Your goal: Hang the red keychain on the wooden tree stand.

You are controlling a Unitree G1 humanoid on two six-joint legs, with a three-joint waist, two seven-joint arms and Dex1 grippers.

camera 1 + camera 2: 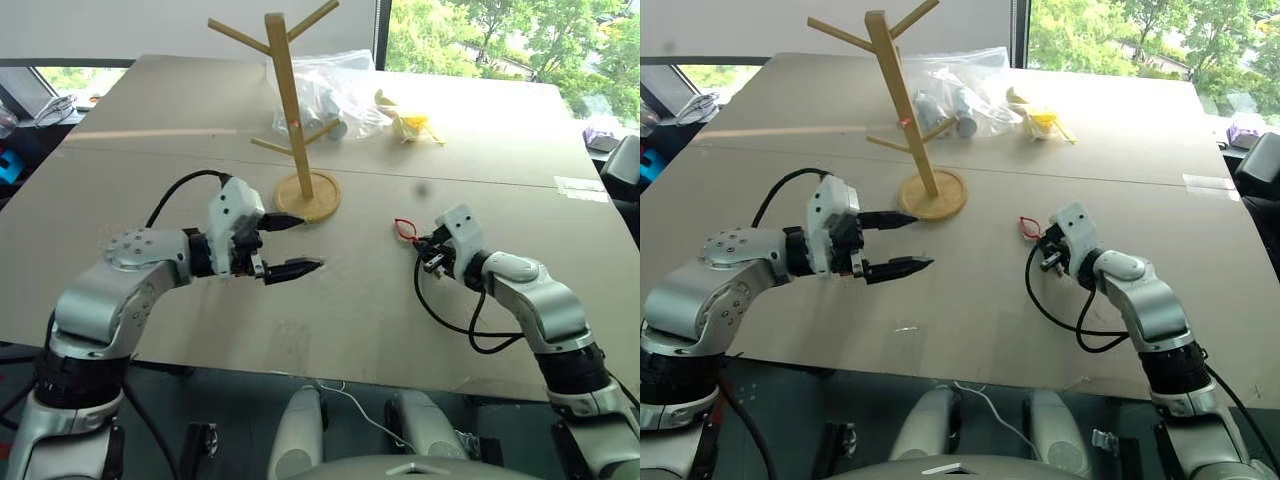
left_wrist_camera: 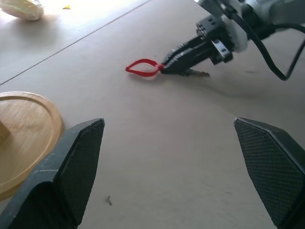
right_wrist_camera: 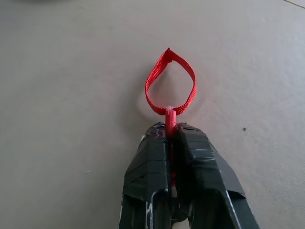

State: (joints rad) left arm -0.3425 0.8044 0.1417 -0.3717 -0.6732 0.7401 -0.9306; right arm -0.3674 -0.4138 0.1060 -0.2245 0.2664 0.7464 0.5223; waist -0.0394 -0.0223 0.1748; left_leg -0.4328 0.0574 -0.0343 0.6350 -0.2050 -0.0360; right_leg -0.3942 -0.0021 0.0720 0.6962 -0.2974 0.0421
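My left gripper (image 1: 302, 243) hangs over the table (image 1: 120, 200), just on my side of the stand (image 1: 290, 110), a little to its left. Its two fingers stand wide apart with nothing between them; the upper fingertip reaches toward the stand's round base, but I doubt it touches. In its wrist view the base edge sits beside one finger (image 2: 71, 167).

The stand is upright on its disc base, pegs slanting up and out, all of them bare as far as I can make out.

Beyond the stand, further up the table: a clear plastic bag (image 1: 335, 85) with items inside, and to the right of it a small yellow object (image 1: 412, 125).

Right of the stand, well apart from its base, my right gripper (image 3: 170, 131) is low on the table, jaws pinched shut on the keychain (image 3: 170, 88). The red loop pokes out past the fingertips and lies flat on the table, pointing roughly toward the stand. The key end is tucked under the fingers.
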